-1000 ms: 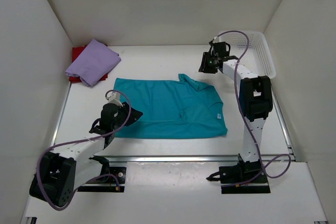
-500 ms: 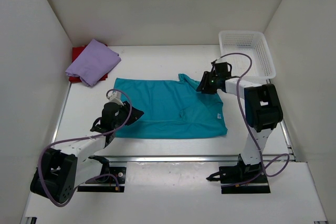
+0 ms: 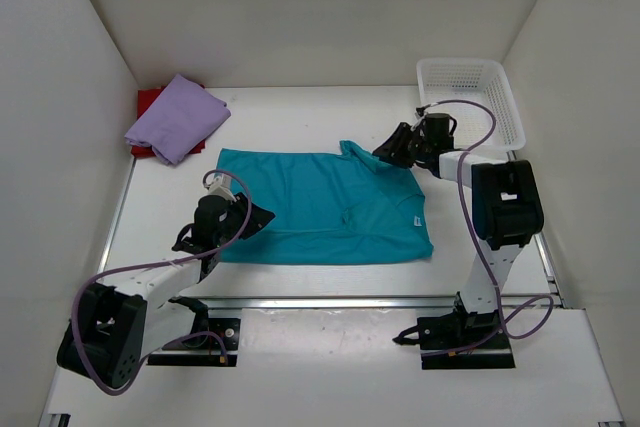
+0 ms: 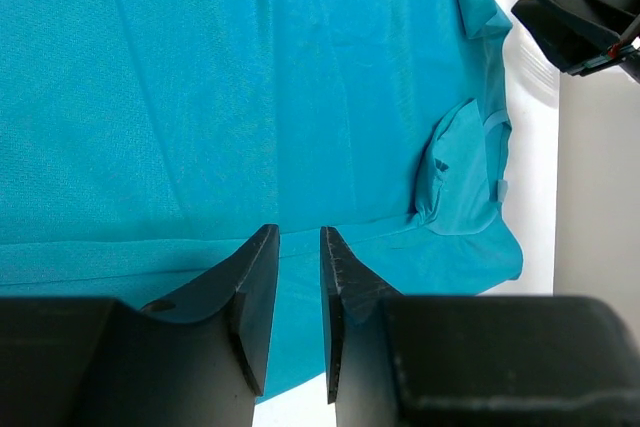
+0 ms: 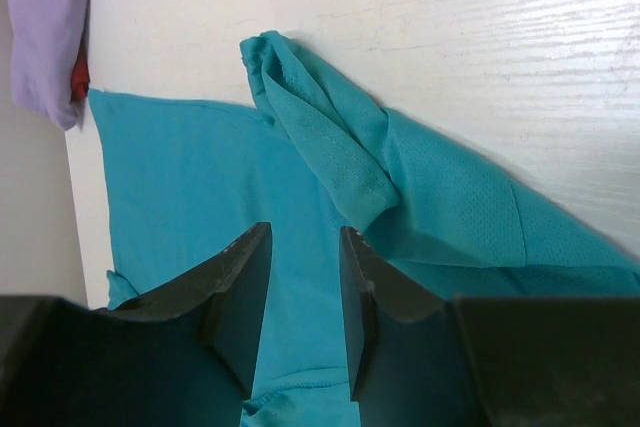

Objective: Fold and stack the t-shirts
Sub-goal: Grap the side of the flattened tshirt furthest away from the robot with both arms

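Observation:
The teal t-shirt (image 3: 330,207) lies spread flat mid-table, with a bunched sleeve at its back right (image 5: 330,137). The lavender t-shirt (image 3: 178,117) lies folded at the back left on the red t-shirt (image 3: 148,99), of which only an edge shows. My left gripper (image 3: 255,219) sits low at the teal shirt's near left hem, jaws a narrow gap apart over the cloth (image 4: 298,247), holding nothing. My right gripper (image 3: 388,147) is open and empty just above the teal shirt's back right part (image 5: 305,242), beside the bunched sleeve.
A white mesh basket (image 3: 470,97) stands at the back right, behind the right arm. White walls close in the left, back and right sides. A metal rail (image 3: 330,302) runs along the table's near edge.
My right gripper has moved level and slightly forward from beside the basket to the teal shirt's back right corner. The left arm and the shirts have not moved.

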